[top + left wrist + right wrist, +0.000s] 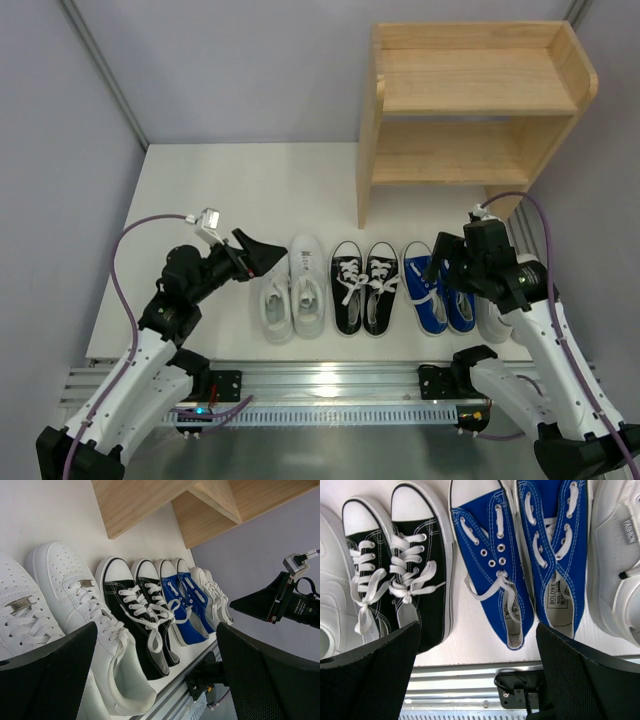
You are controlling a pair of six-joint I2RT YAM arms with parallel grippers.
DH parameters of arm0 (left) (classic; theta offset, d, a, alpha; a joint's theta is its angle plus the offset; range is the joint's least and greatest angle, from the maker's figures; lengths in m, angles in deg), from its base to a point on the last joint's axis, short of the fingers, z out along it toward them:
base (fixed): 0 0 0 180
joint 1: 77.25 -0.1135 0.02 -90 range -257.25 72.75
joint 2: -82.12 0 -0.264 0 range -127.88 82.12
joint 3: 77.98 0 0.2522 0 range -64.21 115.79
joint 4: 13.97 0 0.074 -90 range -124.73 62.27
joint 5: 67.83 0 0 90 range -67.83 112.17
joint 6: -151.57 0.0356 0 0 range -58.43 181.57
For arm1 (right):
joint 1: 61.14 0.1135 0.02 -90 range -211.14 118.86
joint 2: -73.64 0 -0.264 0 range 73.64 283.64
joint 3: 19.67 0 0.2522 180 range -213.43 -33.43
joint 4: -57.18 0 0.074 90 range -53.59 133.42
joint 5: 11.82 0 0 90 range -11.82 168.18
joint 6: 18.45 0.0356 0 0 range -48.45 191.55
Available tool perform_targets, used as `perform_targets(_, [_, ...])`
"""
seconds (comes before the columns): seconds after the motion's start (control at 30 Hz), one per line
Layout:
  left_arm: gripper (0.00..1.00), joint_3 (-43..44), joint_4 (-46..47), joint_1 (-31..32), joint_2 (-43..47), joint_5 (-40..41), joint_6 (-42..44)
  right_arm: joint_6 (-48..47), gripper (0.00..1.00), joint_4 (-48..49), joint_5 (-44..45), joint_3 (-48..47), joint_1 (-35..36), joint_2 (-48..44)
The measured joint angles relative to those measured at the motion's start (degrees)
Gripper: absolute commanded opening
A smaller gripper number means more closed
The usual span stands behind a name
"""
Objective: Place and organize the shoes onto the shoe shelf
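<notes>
Seen from above, the right arm (540,330) hides most of the small white pair (620,555). The left wrist camera shows that pair plainly, just beside the blue pair (520,555). The shelf (470,110) stands at the far right of a white table (200,220) between grey walls (250,70). In front of the shelf the low-tops (293,290), black pair (364,287), blue pair and small white pair lie in one row. The left gripper (262,254) hovers by the low-tops and the right gripper (447,262) over the blue pair, both with fingers wide apart.

White tabletop (200,190); pale grey walls (250,70); aluminium rail (330,375) along near edge; even light
</notes>
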Motion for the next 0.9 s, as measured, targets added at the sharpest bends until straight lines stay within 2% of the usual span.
perform_targets(0.2, [1.0, 0.0, -1.4, 0.0, 0.66, 0.35, 0.2, -1.16, 0.97, -2.27, 6.47, -6.32, 0.0, 9.9])
perform_targets(0.3, [1.0, 0.0, -1.33, 0.0, 0.5, 0.48, 0.15, -0.44, 0.97, -4.92, 13.27, -7.72, -0.04, 15.54])
perform_targets(0.47, [1.0, 0.0, -0.04, 0.0, -2.64, -0.28, -0.26, 0.35, 0.97, -7.61, 18.32, -7.82, -2.91, 18.38])
perform_targets(0.7, [1.0, -0.2, 1.81, 0.0, -5.33, -1.88, -1.66, 1.6, 0.97, -6.71, 15.98, -7.54, -13.92, 17.73])
perform_targets(0.9, [1.0, -0.44, 2.62, 0.0, -4.9, -2.32, -2.03, 1.38, 0.97, -0.66, 4.59, -2.8, -14.4, 17.16])
